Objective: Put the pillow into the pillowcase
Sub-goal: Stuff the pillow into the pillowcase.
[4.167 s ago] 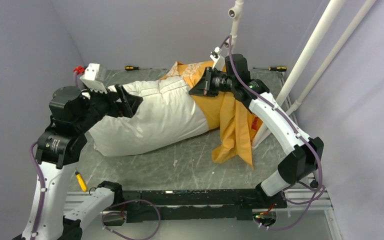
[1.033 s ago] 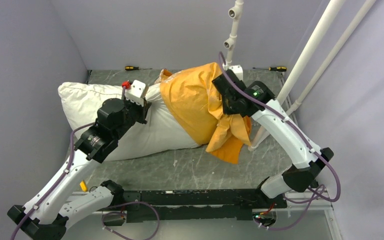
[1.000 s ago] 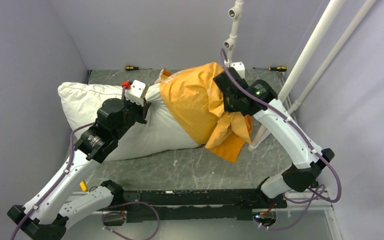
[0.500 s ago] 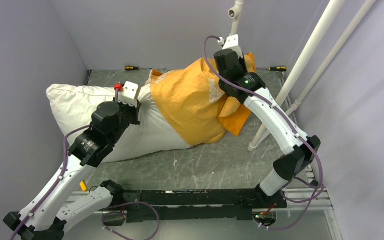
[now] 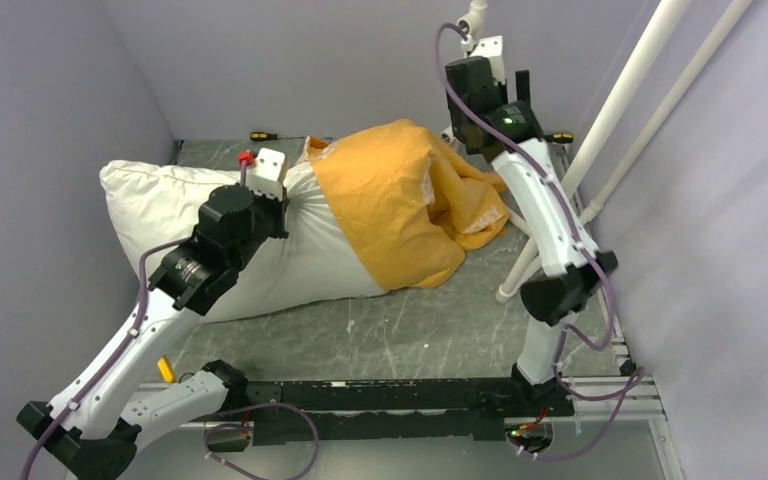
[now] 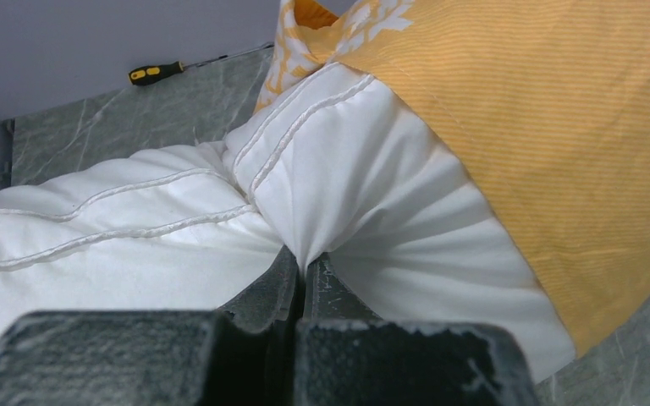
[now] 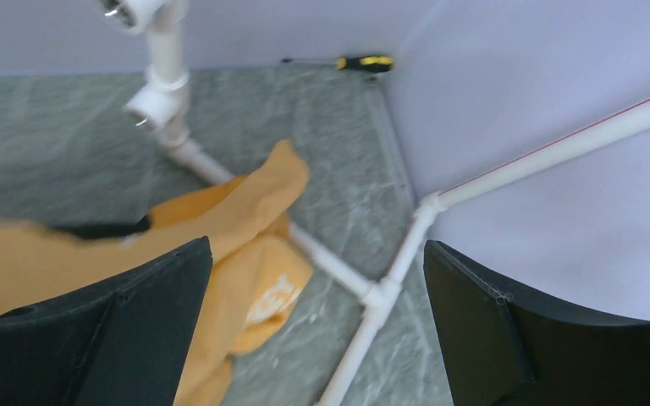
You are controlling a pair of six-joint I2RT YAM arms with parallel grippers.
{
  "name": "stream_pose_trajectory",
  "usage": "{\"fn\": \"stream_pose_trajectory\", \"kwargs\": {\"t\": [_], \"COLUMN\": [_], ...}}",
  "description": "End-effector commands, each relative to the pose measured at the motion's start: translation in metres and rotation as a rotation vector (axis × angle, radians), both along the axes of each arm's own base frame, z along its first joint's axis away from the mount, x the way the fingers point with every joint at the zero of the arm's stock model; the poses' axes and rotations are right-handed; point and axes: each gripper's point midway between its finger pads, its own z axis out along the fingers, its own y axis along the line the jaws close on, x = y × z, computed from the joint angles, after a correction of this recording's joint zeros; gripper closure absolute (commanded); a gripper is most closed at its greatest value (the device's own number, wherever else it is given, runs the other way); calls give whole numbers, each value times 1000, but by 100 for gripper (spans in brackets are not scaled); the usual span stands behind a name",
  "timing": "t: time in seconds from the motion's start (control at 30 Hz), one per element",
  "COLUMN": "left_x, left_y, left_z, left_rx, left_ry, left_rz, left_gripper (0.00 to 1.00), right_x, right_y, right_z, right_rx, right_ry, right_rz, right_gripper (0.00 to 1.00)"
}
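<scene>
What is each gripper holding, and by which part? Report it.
The left gripper pinches a fold of the pillow at its middle, just outside the pillowcase opening. The right gripper is open and holds nothing.

smooth matt white cloth on the pillow (image 6: pixel 372 194), finely ribbed orange cloth on the pillowcase (image 6: pixel 559 127), matt grey marbled table (image 5: pixel 400 330), scuffed black plastic on my left fingers (image 6: pixel 264 286)

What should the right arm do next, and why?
Probably lower the open, empty right claw onto the pillowcase near its opening and grip it. The case covers only one end of the pillow, with slack cloth bunched beyond, while the left claw pinches the bare part.
</scene>
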Motion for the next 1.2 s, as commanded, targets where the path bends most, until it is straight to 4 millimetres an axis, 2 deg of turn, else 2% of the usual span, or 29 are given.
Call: {"fn": "stream_pose_trajectory", "kwargs": {"t": [0.0,0.07,0.1,0.13,0.23,0.33,0.53,0.63,0.67,0.7,0.8,0.9,1.0,1.07,1.17], "left_x": [10,12,13,14,18,22,30,32,32,33,34,35,34,34,33], "left_y": [3,1,0,-2,-7,-13,-25,-28,-28,-28,-29,-31,-30,-29,-28], "left_z": [38,34,33,31,27,22,14,12,10,9,5,3,5,6,6], "left_rx": [-78,-74,-79,-82,-91,-99,-104,-95,-91,-88,-82,-80,-91,-99,-97], "left_ry": [-52,-28,-18,-10,21,55,100,125,136,146,174,185,177,170,172], "left_rz": [60,67,66,66,67,64,43,37,42,45,43,34,35,35,37], "left_gripper": [100,100,100,100,100,100,100,100,100,100,100,100,100,100,100], "right_x": [-84,-111,-124,-137,-174,-202,-236,-237,-237,-234,-223,-219,-207,-199,-191], "right_y": [18,43,58,69,101,125,177,190,191,191,200,216,215,211,200], "right_z": [54,50,35,28,-9,-51,-139,-180,-196,-205,-216,-219,-224,-223,-218], "right_rx": [361,485,530,583,682,713,694,667,643,619,587,593,569,568,538], "right_ry": [-73,-47,7,38,181,301,470,473,470,445,363,317,252,201,151], "right_rz": [232,408,497,557,699,763,796,739,703,668,627,645,579,535,459], "right_gripper": [0,0,0,1,8,11,16,28,29,31,32,25,24,34,66]}}
